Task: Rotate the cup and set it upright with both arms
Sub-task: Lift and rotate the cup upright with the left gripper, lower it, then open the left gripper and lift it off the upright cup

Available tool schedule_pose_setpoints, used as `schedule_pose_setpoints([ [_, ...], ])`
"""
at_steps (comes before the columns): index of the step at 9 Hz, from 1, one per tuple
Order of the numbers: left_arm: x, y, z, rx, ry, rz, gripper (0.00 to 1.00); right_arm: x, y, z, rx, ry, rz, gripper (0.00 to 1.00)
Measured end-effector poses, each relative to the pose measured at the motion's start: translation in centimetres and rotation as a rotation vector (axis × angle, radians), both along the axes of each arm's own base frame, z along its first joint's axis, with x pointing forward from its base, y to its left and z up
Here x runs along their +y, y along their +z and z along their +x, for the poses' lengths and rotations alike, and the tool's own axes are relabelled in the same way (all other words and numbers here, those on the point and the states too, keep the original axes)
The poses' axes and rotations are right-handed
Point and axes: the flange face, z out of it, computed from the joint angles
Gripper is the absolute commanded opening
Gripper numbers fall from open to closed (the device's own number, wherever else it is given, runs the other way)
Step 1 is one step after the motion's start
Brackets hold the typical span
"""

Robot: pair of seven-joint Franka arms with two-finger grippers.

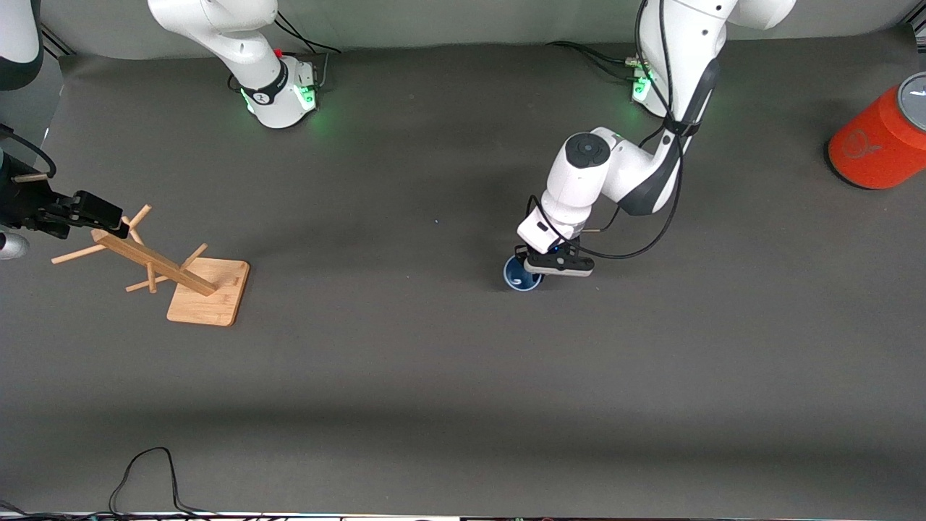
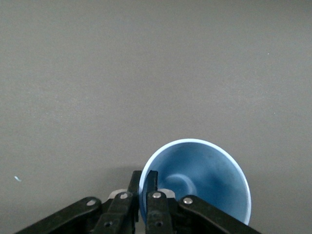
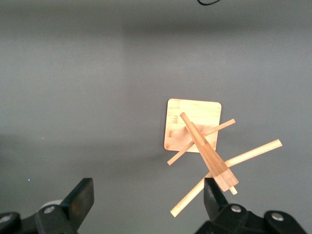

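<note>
Cup (image 1: 519,275): stands upright on the table (image 1: 448,376), mouth up, dark blue interior showing. It sits near the table's middle, somewhat toward the left arm's end, at about 7 o'clock from the left arm's (image 1: 615,174) base in the front view.

Left gripper (image 1: 551,265): down at the cup, fingers pinched narrow on the cup's rim. The left wrist view shows one finger (image 2: 151,187) inside the rim and the other outside it, with the cup wall (image 2: 195,180) clamped between them. The grip is on the rim's edge at roughly 3 o'clock of the cup as the front view shows it. Left arm reaches down from its base in a bent pose, wrist directly over the cup.

Right gripper (image 1: 108,217): fingers spread wide, holding nothing. It hangs over the top of the wooden rack (image 1: 173,271) at the right arm's end of the table. The right wrist view shows both fingertips (image 3: 80,197) well apart, with the rack (image 3: 202,146) seen between and below them. Right arm waits there.

Rack: a square wooden base with a central post and several pegs sticking out. From the cup it lies at about 9 o'clock in the front view, well apart.

Orange cylinder (image 1: 879,141): grey top, at the left arm's end of the table, at about 2 o'clock from the cup, well apart.
</note>
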Motion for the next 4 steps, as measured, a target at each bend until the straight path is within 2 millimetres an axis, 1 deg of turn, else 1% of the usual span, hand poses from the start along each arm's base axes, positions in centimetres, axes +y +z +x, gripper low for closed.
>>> schedule_pose_setpoints([
  [1,0.07,0.00,0.06,-0.001,0.000,0.001,0.00,0.00,-0.01,0.00,0.000,0.000,0.000,1.00],
  [2,0.12,0.00,0.09,-0.002,0.000,0.002,0.41,0.00,-0.01,0.00,0.000,0.000,0.000,1.00],
  [3,0.12,0.00,0.09,-0.002,0.000,0.002,0.99,0.00,-0.01,0.00,0.000,0.000,0.000,1.00],
  [4,0.15,0.00,0.11,-0.002,0.001,0.003,1.00,0.00,-0.01,0.00,0.000,0.000,0.000,1.00],
])
